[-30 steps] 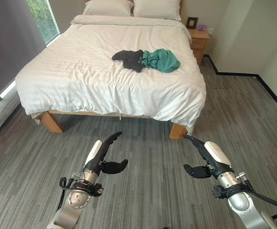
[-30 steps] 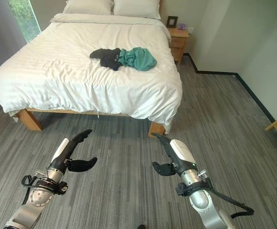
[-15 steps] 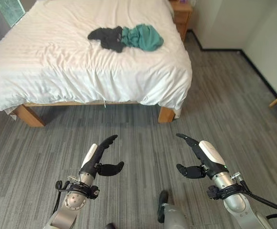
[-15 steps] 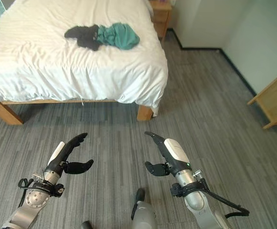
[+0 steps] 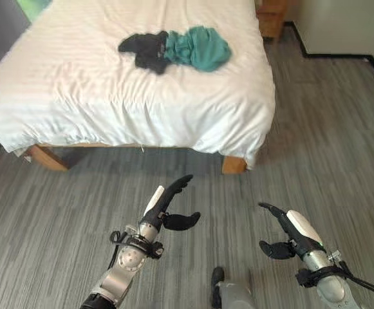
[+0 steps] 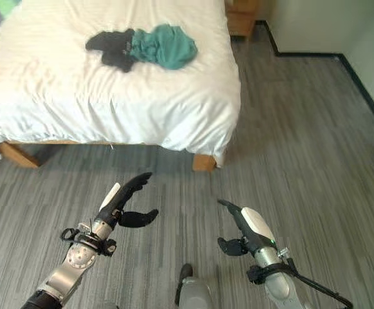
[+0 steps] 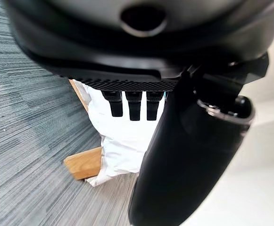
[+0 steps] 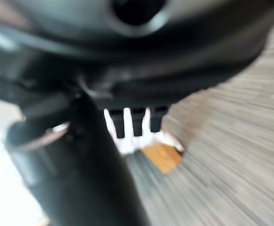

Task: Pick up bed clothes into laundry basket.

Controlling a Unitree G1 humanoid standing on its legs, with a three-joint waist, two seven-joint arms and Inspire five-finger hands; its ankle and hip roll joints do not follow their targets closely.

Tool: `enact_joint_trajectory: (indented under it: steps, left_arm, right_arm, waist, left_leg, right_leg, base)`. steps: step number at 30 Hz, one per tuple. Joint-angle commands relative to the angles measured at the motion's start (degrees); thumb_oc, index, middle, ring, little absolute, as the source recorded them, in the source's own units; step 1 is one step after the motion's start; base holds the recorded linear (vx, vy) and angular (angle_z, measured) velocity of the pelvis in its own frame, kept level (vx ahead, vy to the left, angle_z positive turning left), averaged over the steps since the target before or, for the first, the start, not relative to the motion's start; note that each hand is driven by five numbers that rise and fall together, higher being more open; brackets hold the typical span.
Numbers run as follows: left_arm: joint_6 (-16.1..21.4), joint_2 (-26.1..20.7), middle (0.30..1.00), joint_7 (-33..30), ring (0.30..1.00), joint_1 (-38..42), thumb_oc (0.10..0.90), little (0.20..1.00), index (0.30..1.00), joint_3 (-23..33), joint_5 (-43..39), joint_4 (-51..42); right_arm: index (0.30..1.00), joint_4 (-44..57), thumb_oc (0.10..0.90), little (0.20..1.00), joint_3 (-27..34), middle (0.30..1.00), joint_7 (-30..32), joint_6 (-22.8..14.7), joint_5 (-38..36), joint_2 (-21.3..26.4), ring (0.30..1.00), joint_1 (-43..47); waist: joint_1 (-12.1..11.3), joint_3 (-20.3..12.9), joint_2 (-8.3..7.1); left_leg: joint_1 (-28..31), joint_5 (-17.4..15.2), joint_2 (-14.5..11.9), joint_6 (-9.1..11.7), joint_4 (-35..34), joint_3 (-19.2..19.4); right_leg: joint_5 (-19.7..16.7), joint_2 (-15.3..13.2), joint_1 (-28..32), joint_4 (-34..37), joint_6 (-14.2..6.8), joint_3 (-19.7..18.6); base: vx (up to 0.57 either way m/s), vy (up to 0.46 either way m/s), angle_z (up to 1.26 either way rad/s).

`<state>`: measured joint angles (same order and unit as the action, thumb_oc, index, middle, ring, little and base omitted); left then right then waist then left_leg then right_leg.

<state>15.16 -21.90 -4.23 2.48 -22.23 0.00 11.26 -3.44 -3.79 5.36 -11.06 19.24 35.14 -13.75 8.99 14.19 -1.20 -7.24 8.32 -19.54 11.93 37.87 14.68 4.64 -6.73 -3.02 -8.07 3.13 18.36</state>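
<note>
Clothes: dark piece & teal piece lie side-by-side upper centre on bed, long axis left-right; left hand & right hand spread, empty.

Looking like someone's bedroom, big wooden-legged bed with a white duvet taking up the far left, clothes lying on it, grey striped carpet running everywhere, nightstand sitting far right

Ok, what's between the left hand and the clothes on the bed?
In the left eye view, grey floor and the bed's white duvet separate the open left hand from the dark and teal clothes.
</note>
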Motion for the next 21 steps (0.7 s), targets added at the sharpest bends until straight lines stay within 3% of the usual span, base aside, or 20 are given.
enact_joint_trajectory:
  steps: [1, 2, 4, 5, 7, 11, 14, 15, 16, 17, 19, 21]
  left_arm:
    - [5.81, -1.44, 0.900, -1.62, 0.900, 2.37, 0.800, 0.900, 0.900, 3.40, -2.08, -7.44]
    - [5.89, -1.06, 0.900, -2.11, 0.900, 1.51, 0.800, 0.900, 0.900, 3.35, -2.17, -7.01]
    - [5.70, -1.06, 0.900, -2.51, 0.900, 0.79, 0.800, 0.900, 0.900, 3.07, -1.93, -6.22]
    - [5.68, -0.90, 0.900, -2.81, 0.900, 0.58, 0.800, 0.900, 0.900, 2.85, -2.15, -6.00]
    - [5.36, -1.37, 0.900, -2.69, 0.900, -0.38, 0.800, 0.900, 0.900, 2.93, -2.16, -6.30]
    - [4.84, -2.11, 0.900, -2.65, 0.900, -1.99, 0.800, 0.900, 0.900, 3.40, -1.36, -7.35]
    - [4.47, -3.39, 0.900, -2.52, 0.900, -1.48, 0.800, 0.900, 0.900, 3.10, -1.71, -8.66]
    - [4.48, -3.46, 0.900, -2.52, 0.900, -1.42, 0.800, 0.900, 0.900, 3.15, -1.74, -8.66]
    - [3.87, -4.40, 0.900, -2.46, 0.900, 0.02, 0.800, 0.900, 0.900, 2.55, -1.24, -8.64]
    - [3.71, -4.85, 0.900, -2.73, 0.900, 0.63, 0.800, 0.900, 0.900, 2.42, -1.15, -8.87]
    - [3.78, -5.68, 0.900, -3.39, 0.900, 1.78, 0.800, 0.900, 0.900, 2.04, -0.72, -9.46]
    - [3.90, -5.85, 0.900, -3.70, 0.900, 2.48, 0.800, 0.900, 0.900, 1.69, -0.41, -9.62]
  right_arm:
    - [0.900, 7.32, 0.800, 0.900, 2.63, 0.900, 4.10, -3.48, -2.64, 3.23, 0.900, 4.76]
    - [0.900, 6.77, 0.800, 0.900, 1.47, 0.900, 4.01, -3.71, -2.63, 3.19, 0.900, 5.77]
    - [0.900, 6.27, 0.800, 0.900, 0.40, 0.900, 3.96, -3.79, -2.51, 3.45, 0.900, 6.44]
    - [0.900, 6.07, 0.800, 0.900, -0.15, 0.900, 4.08, -3.78, -2.38, 3.64, 0.900, 6.94]
    - [0.900, 6.29, 0.800, 0.900, -0.79, 0.900, 3.92, -3.77, -1.69, 3.98, 0.900, 7.52]
    - [0.900, 7.15, 0.800, 0.900, -2.66, 0.900, 3.46, -3.81, -1.36, 2.60, 0.900, 8.58]
    - [0.900, 7.35, 0.800, 0.900, -4.95, 0.900, 4.36, -3.51, 0.48, 0.50, 0.900, 11.31]
    - [0.900, 7.33, 0.800, 0.900, -4.99, 0.900, 4.39, -3.50, 0.52, 0.43, 0.900, 11.41]
    - [0.900, 7.93, 0.800, 0.900, -5.19, 0.900, 4.98, -2.49, 3.11, 0.01, 0.900, 13.71]
    - [0.900, 8.43, 0.800, 0.900, -5.05, 0.900, 5.68, -2.05, 4.47, 0.18, 0.900, 15.07]
    - [0.900, 10.90, 0.800, 0.900, -2.59, 0.900, 7.97, -1.36, 6.53, 1.22, 0.900, 18.77]
    - [0.900, 12.62, 0.800, 0.900, -1.35, 0.900, 9.67, -0.70, 9.47, 2.31, 0.900, 20.77]
  waist:
    - [-2.42, -2.80, -0.43]
    - [-4.17, -3.63, 0.15]
    - [-6.27, -4.03, 0.88]
    - [-7.36, -4.07, 0.85]
    - [-8.24, -4.35, 0.44]
    - [-9.71, -6.05, 0.54]
    - [-10.92, -7.20, -2.08]
    - [-11.16, -7.18, -2.01]
    - [-10.42, -6.75, -2.82]
    - [-9.77, -6.30, -2.68]
    - [-8.65, -5.41, -1.65]
    - [-8.48, -5.10, -1.11]
  left_leg:
    - [0.21, -1.57, 1.79, -2.08, -9.83, 9.32]
    - [-1.83, -1.04, 4.17, -3.24, -25.33, 12.47]
    - [-3.33, 3.30, 5.78, -3.28, -37.58, 10.73]
    - [-4.83, 4.66, 5.32, -3.27, -41.47, 9.92]
    - [-7.25, 5.48, 4.79, -2.36, -42.69, 7.52]
    - [-5.61, 8.34, 3.90, -1.69, -42.42, 6.78]
    - [-1.61, 6.36, 5.66, -4.81, -42.17, 9.40]
    - [-1.58, 6.59, 5.48, -4.90, -42.32, 9.67]
    - [2.45, 3.22, 6.92, -7.04, -42.43, 11.34]
    - [4.36, 2.16, 7.04, -7.51, -42.59, 11.76]
    - [7.93, 0.14, 6.43, -8.14, -42.84, 12.19]
    - [8.69, -0.43, 6.56, -8.50, -42.86, 12.49]
  right_leg:
    - [-5.72, -1.64, 4.73, 13.07, -10.00, -6.28]
    - [-3.36, -0.92, 7.78, 13.07, -11.78, -7.05]
    - [-1.09, -0.04, 11.34, 13.07, -12.93, -7.87]
    - [-0.87, 0.15, 12.62, 13.07, -13.17, -8.30]
    - [0.60, 0.62, 15.23, 13.07, -13.45, -9.21]
    - [2.88, 1.00, 18.80, 13.07, -13.45, -12.06]
    - [2.07, -0.64, 20.54, 8.29, -14.01, -13.51]
    - [1.95, -0.55, 20.25, 8.14, -14.01, -13.82]
    - [-1.12, -1.26, 16.44, -2.43, -17.04, -12.85]
    - [-4.22, -1.68, 13.27, -8.07, -18.13, -12.77]
    - [-9.93, -2.59, 6.42, -17.98, -18.13, -10.21]
    - [-11.08, -3.32, 3.92, -19.16, -18.13, -8.31]
  base:
    - [0.49, 0.165, -0.32]
    - [0.53, 0.197, -0.53]
    - [0.63, 0.185, -0.44]
    - [0.49, 0.091, -0.24]
    - [0.48, 0.062, -0.48]
    - [0.44, 0.093, -0.57]
    - [0.48, 0.138, -0.84]
    - [0.28, 0.141, -0.66]
    - [0.30, 0.164, -0.42]
    - [0.39, 0.203, -0.35]
    - [0.22, 0.126, -0.09]
    - [0.17, 0.111, 0.17]
